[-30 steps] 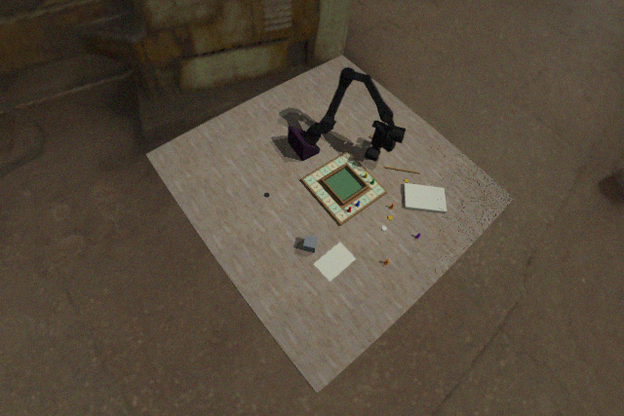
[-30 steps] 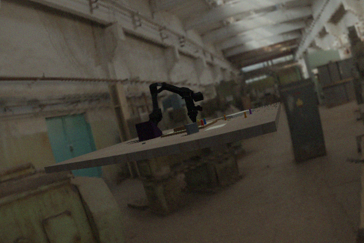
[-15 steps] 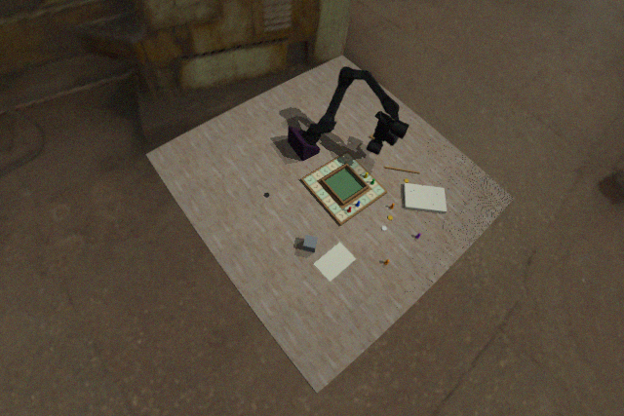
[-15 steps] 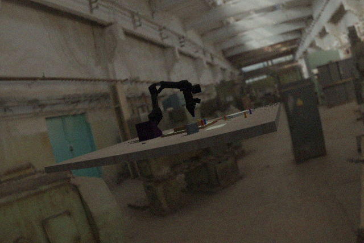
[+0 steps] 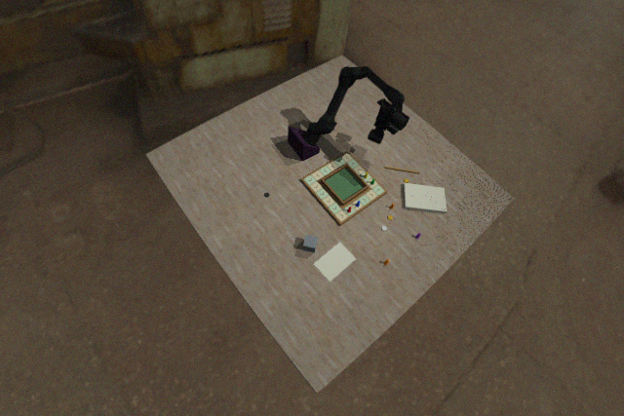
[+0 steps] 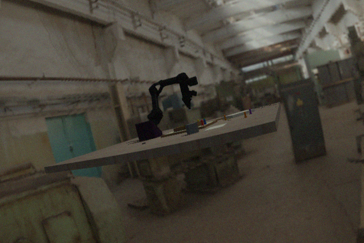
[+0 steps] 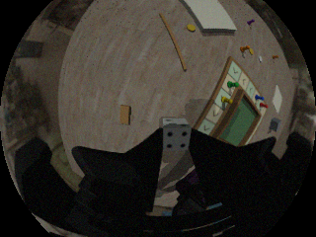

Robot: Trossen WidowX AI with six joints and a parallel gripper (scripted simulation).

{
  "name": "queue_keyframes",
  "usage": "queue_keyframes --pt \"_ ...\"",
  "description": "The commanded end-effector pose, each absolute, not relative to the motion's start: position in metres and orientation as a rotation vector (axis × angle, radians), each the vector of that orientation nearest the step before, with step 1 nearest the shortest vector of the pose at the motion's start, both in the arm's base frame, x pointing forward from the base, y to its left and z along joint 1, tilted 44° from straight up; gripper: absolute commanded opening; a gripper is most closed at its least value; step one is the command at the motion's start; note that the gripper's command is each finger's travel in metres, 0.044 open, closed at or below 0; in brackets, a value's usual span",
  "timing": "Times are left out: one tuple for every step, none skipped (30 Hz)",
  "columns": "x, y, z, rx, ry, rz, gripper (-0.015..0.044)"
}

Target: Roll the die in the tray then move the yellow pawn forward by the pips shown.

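Observation:
My gripper [image 5: 375,137] [image 6: 188,106] [image 7: 174,131] hangs in the air beyond the board's far corner, well above the table. It is shut on the grey-white die [image 7: 177,136], whose face with several pips is turned toward the wrist camera. The square game board [image 5: 313,182] [image 7: 227,70] lies near the arm's base, with the green felt tray [image 5: 345,183] [image 7: 241,121] in its middle. The yellow pawn [image 5: 366,176] [image 7: 227,99] stands on the board's right side next to a green pawn [image 5: 371,181] [image 7: 232,83]. A blue pawn [image 5: 358,203] and a red pawn [image 5: 350,208] stand on the front right side.
A white pad [image 5: 424,197] [image 7: 204,8] and a thin stick [image 5: 402,169] [image 7: 173,41] lie right of the board. Loose pawns [image 5: 390,206] [image 5: 417,236] [image 5: 385,261] are scattered in front of the pad. A grey cube [image 5: 309,243] and a white sheet [image 5: 333,260] lie in front.

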State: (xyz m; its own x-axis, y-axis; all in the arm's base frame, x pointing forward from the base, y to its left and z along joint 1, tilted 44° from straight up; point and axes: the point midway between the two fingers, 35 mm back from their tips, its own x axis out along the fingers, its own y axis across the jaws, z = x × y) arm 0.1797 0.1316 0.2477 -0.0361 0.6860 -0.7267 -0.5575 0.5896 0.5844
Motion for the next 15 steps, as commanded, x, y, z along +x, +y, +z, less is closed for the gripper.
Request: queue_keyframes --pt "0.187 0.128 0.245 0.179 1.288 0.96 0.0" --pt "0.19 0.126 0.242 0.204 1.306 0.937 0.0" --pt "0.193 0.124 0.24 0.23 1.323 0.913 0.0" --pt "0.196 0.123 0.237 0.255 1.339 0.889 0.0" --pt "0.199 0.121 0.234 0.28 1.356 0.866 0.0" --pt "0.202 0.119 0.231 0.305 1.372 0.842 0.0" --pt "0.205 0.118 0.228 0.331 1.388 0.817 0.0" --pt "0.208 0.116 0.226 0.356 1.403 0.793 0.0" --pt "0.211 0.114 0.223 0.382 1.419 0.768 0.0" --pt "0.214 0.112 0.22 0.407 1.433 0.744 0.0" --pt "0.217 0.11 0.217 0.433 1.448 0.719 0.0" --pt "0.219 0.108 0.214 0.458 1.462 0.694 0.0" --pt "0.222 0.106 0.211 0.484 1.476 0.668 0.0" --pt "0.224 0.104 0.208 0.509 1.49 0.643 0.0" --pt "0.227 0.102 0.205 0.535 1.503 0.617 0.0"
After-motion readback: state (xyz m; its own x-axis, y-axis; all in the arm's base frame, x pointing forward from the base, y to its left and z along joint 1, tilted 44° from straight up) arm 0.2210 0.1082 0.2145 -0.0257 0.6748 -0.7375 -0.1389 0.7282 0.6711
